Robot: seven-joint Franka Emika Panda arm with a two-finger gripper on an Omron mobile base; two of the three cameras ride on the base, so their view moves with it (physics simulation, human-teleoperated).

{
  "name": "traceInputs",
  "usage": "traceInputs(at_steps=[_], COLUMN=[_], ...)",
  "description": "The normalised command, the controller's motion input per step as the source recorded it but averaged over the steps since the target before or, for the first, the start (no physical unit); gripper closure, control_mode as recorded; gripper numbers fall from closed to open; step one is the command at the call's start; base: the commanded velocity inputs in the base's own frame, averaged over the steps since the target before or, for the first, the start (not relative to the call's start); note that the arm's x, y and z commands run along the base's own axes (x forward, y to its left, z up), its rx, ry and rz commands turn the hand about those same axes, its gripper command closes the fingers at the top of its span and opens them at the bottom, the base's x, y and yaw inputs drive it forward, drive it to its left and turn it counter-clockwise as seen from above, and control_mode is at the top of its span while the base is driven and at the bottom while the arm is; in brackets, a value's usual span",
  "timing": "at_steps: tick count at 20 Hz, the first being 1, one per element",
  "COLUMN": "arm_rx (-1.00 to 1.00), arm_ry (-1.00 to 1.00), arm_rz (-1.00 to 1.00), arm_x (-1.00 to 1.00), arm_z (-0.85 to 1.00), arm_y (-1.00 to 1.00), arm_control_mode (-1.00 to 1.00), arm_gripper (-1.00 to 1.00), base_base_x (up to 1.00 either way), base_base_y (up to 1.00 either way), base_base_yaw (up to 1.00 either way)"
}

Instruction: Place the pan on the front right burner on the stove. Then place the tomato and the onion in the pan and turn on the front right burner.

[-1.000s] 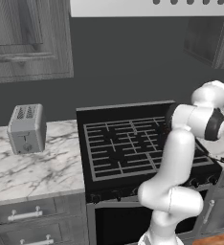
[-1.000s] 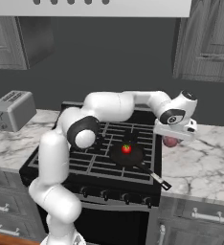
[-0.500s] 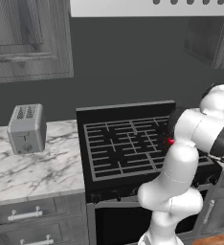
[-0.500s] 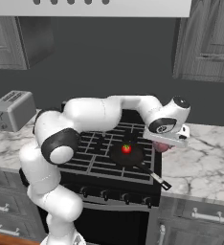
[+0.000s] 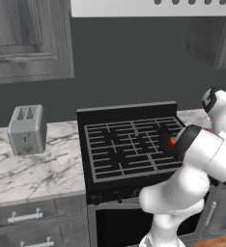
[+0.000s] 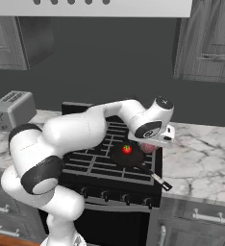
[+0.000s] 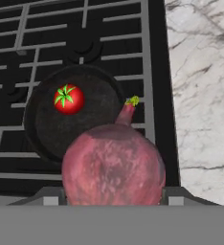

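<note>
Marble counter [image 5: 33,173] runs along the lower left of the left base view, carrying a grey toaster [image 5: 26,129] at mid-left, with dark wood cabinets [image 5: 28,38] above it. At frame centre stands the stove [image 5: 129,144], a black range with grid grates and a raised back panel; a row of small knobs lines its front edge. In the right base view the white arm sweeps from the lower left across the stove, and the tool [image 6: 150,144] hangs just right of centre, above the right edge of the pan [image 6: 126,156]. The pan, a shallow black round, sits on the front right burner [image 6: 133,166], its thin handle pointing toward the lower right of the frame. The tomato [image 6: 127,149], bright red with a green top, lies inside the pan. The onion [image 6: 147,147], dull reddish-pink, is seen directly under the tool, held off the pan and beside its right rim. In the hand view the onion [image 7: 113,167] fills the lower centre, its stalk tip pointing up, with the tool closed on it from both sides at the bottom edge; the finger tips themselves are mostly hidden behind it. Beyond it, the tomato [image 7: 68,99] rests left of centre in the pan [image 7: 95,119], and marble counter [image 7: 202,95] occupies the right side of the frame.
</note>
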Motion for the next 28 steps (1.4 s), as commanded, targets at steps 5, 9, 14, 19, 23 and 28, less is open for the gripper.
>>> traceInputs(at_steps=[5, 9, 14, 19, 23, 28], arm_rx=[-0.04, -0.03, -0.07, -0.10, -0.08, -0.05], arm_ry=[0.00, 0.00, 0.00, 0.00, 0.00, 0.00], arm_rz=[0.00, 0.00, 0.00, 0.00, 0.00, -0.04], arm_x=[0.00, 0.00, 0.00, 0.08, 0.24, 0.39], arm_z=[0.16, 0.02, -0.03, -0.03, 0.00, -0.02], arm_y=[0.47, 0.39, 0.28, 0.22, 0.14, 0.02], arm_control_mode=[-1.00, -1.00, -1.00, -1.00, -1.00, -1.00], arm_gripper=[1.00, 1.00, 1.00, 1.00, 1.00, 1.00], base_base_x=[0.00, 0.00, 0.00, 0.00, 0.00, 0.00], base_base_y=[0.00, 0.00, 0.00, 0.00, 0.00, 0.00], base_base_yaw=[0.00, 0.00, 0.00, 0.00, 0.00, 0.00])
